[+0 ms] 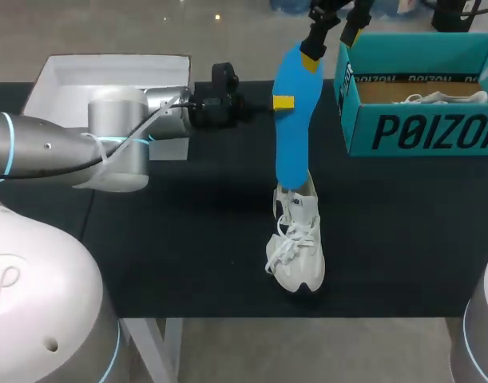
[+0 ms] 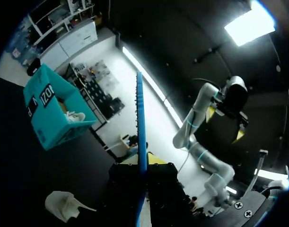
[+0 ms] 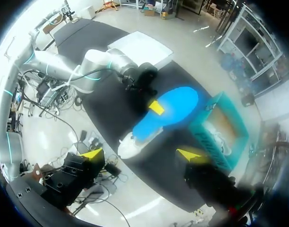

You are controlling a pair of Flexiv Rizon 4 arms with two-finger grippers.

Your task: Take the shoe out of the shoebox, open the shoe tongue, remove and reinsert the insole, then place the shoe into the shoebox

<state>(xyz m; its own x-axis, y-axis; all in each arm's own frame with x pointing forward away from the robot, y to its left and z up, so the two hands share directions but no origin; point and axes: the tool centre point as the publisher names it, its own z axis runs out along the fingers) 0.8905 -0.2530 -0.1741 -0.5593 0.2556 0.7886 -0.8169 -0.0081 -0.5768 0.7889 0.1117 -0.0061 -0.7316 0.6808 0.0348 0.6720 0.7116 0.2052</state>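
Holding the blue insole (image 1: pixel 294 120) upright, the left gripper (image 1: pixel 282 102) is closed on its middle from both faces, so the lower end sits in the white shoe (image 1: pixel 298 247) at table centre. The right gripper (image 3: pixel 142 153) hangs high above w/ jaws wide, gripping nothing (probably to leave room). The shoebox (image 1: pixel 419 132) stands far right, open side up, w/ a second shoe (image 1: pixel 439 98) inside; its white lid (image 1: pixel 108 76) lies far left. I judge the insole is half out or half in, cannot tell which
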